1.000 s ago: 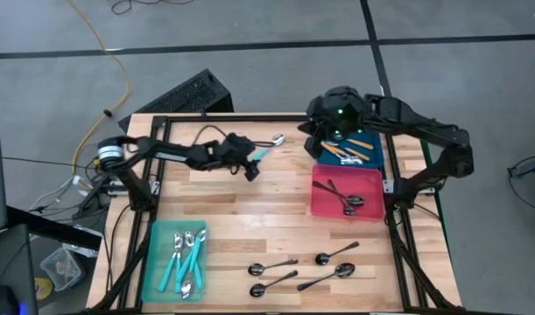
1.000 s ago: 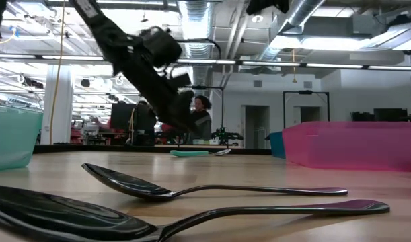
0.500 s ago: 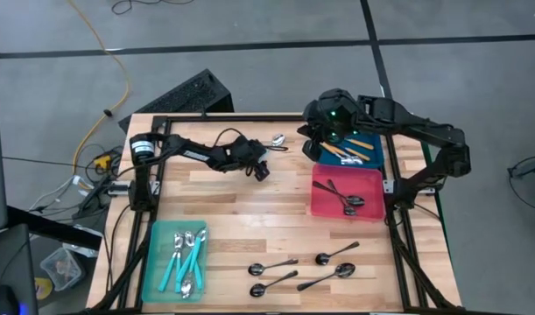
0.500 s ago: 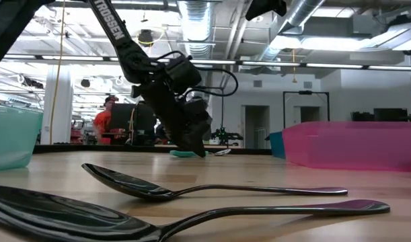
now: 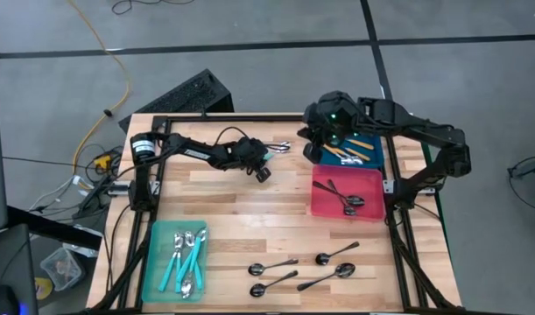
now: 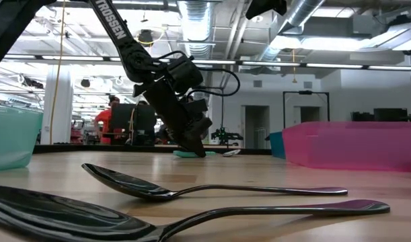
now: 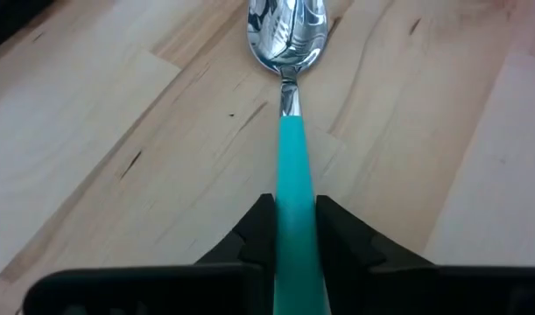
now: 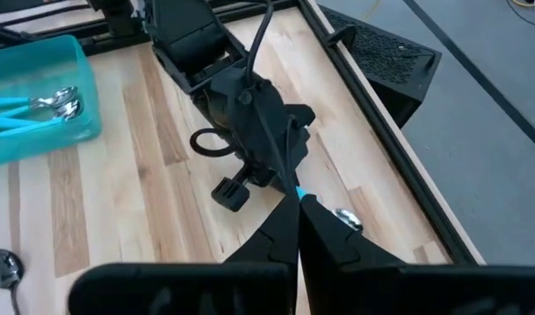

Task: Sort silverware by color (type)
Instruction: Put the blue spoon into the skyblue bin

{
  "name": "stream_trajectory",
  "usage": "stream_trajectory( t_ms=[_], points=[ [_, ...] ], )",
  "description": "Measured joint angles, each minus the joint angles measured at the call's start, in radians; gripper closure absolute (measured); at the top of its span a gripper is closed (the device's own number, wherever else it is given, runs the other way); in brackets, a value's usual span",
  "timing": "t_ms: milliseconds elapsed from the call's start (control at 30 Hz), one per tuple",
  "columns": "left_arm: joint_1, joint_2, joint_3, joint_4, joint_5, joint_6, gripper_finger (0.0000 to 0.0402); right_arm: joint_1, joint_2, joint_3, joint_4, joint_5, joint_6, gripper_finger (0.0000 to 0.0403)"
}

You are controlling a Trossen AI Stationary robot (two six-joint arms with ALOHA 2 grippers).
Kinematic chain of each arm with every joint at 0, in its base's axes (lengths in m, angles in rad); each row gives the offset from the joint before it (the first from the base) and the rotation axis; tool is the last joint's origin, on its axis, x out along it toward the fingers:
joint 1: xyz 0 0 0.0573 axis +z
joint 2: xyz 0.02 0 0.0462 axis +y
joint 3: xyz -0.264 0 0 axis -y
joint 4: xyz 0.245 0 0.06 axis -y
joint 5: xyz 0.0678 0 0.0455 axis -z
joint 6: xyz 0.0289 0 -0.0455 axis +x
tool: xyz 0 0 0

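A teal-handled spoon [image 7: 286,105] lies on the wood near the table's far edge, its shiny bowl [image 5: 282,145] pointing right. My left gripper [image 7: 293,232] is down on it and shut on the handle. My right gripper [image 8: 298,223] hangs shut and empty high over the far right, above the blue tray [image 5: 372,159]. Several dark spoons [image 5: 302,267] lie flat near the front edge. The low view shows my left gripper [image 6: 200,149] down at the table. My left gripper pinches the spoon's teal handle [image 7: 293,188] between its two fingers, one on each long side, well back from the bowl. The fingers [image 7: 339,234] slant down from the table's left and run along the handle. The spoon's bowl [image 7: 286,31] rests on the table.
A teal tray [image 5: 162,238] at the front left holds teal-handled spoons. A pink tray [image 5: 324,206] at the right holds dark spoons, and the blue tray behind it holds orange-handled ones. A black frame [image 5: 214,117] borders the table.
My left gripper has come down and toward the table's right onto the teal-handled spoon, tipping more steeply, and has taken hold of its handle. The spoon stays on the table. My right arm has kept still.
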Motion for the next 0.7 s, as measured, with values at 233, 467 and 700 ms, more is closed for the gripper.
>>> stream_trajectory(
  t_ms=[233, 467, 700],
  points=[
    [-0.044, -0.048, -0.008, -0.027, -0.023, 0.010, 0.0362, 0.022, 0.000, 0.000, -0.025, 0.000, 0.000, 0.0375],
    [-0.096, -0.177, -0.030, -0.146, -0.001, 0.028, 0.0362, 0.034, 0.000, 0.000, -0.091, 0.024, 0.003, 0.0375],
    [-0.183, -0.406, -0.146, -0.126, -0.111, 0.007, 0.0362, 0.034, -0.001, -0.002, -0.199, 0.128, 0.071, 0.0375]
  ],
)
